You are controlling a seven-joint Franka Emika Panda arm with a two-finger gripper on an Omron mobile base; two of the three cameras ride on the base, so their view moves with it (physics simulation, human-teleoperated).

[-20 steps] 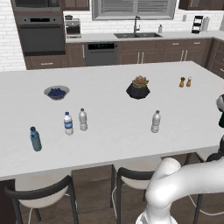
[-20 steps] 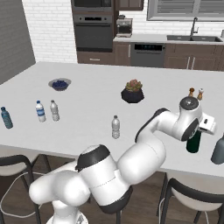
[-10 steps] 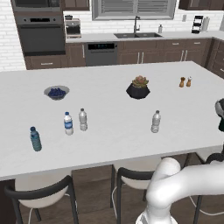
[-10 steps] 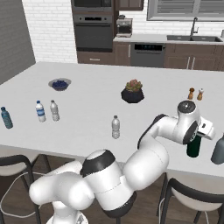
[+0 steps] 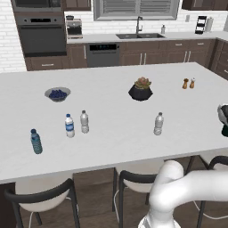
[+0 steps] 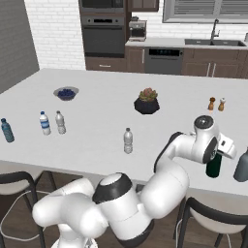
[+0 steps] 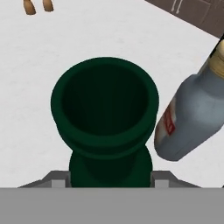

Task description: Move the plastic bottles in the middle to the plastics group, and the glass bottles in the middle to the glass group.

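Observation:
My gripper (image 6: 217, 154) is shut on the neck of the dark green glass bottle (image 6: 214, 167) near the counter's right front corner. In the hand view I look down into that bottle's open mouth (image 7: 105, 103), with the gripper (image 7: 109, 181) flanking the neck. A grey glass bottle (image 6: 241, 167) (image 7: 192, 113) stands right beside it. One clear plastic bottle (image 5: 159, 123) (image 6: 128, 140) stands alone mid-counter. Another clear bottle (image 5: 84, 121) stands next to the blue-labelled bottle (image 5: 69, 125), with the blue-tinted bottle (image 5: 35, 141) further left.
A potted succulent (image 5: 140, 90), a bowl of blueberries (image 5: 57, 94) and two small shakers (image 5: 189, 83) sit further back on the white counter (image 5: 111, 147). Dark stools (image 5: 40, 200) line the near edge.
The green bottle has sunk slightly with my gripper, close beside the grey bottle. The other bottles have not moved.

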